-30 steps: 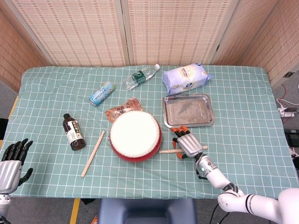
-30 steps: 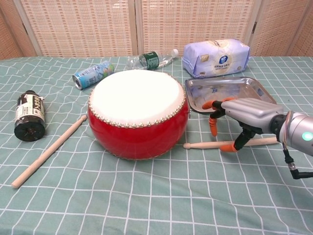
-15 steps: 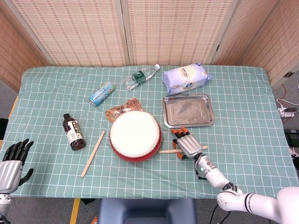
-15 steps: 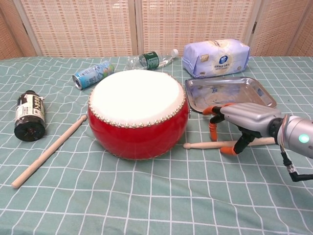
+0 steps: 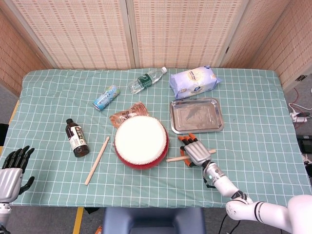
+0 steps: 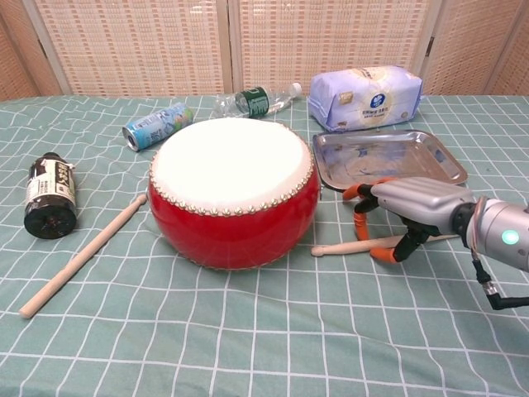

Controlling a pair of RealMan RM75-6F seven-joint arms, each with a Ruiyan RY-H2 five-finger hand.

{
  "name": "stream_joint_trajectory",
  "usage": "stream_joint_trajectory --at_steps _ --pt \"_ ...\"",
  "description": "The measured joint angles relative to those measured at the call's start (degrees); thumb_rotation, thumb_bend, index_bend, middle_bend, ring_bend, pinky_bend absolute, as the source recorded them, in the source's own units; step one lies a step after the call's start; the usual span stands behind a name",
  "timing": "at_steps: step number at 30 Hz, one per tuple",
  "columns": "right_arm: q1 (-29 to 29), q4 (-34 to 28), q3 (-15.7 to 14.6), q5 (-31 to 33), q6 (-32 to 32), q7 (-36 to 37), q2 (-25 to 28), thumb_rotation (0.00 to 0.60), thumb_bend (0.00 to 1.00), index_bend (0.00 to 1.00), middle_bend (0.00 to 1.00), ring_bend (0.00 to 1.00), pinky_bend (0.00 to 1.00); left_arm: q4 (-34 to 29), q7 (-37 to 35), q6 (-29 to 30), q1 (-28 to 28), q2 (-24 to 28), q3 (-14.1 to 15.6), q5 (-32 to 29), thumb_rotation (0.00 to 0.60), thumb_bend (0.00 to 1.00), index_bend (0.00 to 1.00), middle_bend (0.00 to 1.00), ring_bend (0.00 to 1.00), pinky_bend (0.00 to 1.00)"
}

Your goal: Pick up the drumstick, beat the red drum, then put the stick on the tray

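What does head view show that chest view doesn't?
Head only: the left robot hand over the table's near-left corner, holding nothing, and a reddish packet behind the drum.
Chest only: the red drum's lower side wall.
Both: right robot hand over the near drumstick, tray, second drumstick, dark bottle.

At lower right, the right hand (image 6: 411, 208) is covering the drumstick's (image 6: 351, 246) middle; whether it is gripping is staying unclear.

High overhead, low frontal; shared table (image 5: 253, 117)
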Motion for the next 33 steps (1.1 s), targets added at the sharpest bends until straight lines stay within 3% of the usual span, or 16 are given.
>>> stream_joint_trajectory --at_steps 5,8,14,19,27,33 --pt "-1.0 -2.0 0.6 -1.6 2.2 5.7 2.0 0.6 0.44 0.59 0.11 0.0 0.0 0.3 -0.1 0.2 0.1 -0.2 0.0 0.1 0.6 0.28 0.03 0.0 0.0 0.05" --pt "-1.8 -3.5 1.2 -3.0 3.2 12.8 4.0 0.6 0.44 0.58 0.12 0.0 0.0 0.0 0.0 0.2 -0.1 -0.1 0.0 0.3 0.6 0.28 0.03 0.0 0.0 0.05" --pt "-3.2 -5.0 1.6 -8.6 6.0 33.9 8.3 0.6 0.45 0.54 0.14 0.0 0.0 -1.4 1.2 0.3 -0.4 0.2 -0.1 1.0 0.6 0.28 0.03 0.0 0.0 0.05" --pt "-3.8 -3.5 1.3 -13.3 8.9 57.1 10.1 0.6 0.45 0.54 0.17 0.01 0.02 -2.9 2.5 0.1 -0.7 0.6 0.0 1.3 0.6 0.28 0.03 0.0 0.0 0.05" --pt "-3.3 7.6 -1.1 -20.7 13.6 95.3 8.6 0.6 0.45 0.53 0.21 0.11 0.12 -4.2 3.7 -0.2 -0.8 1.3 0.1 1.1 0.6 0.28 0.03 0.0 0.0 0.05" --pt "-2.2 20.3 -4.1 -24.9 16.8 116.5 4.3 0.6 0.45 0.51 0.25 0.16 0.16 -4.5 4.1 -0.5 -0.8 1.2 0.3 1.1 0.6 0.28 0.03 0.0 0.0 0.05"
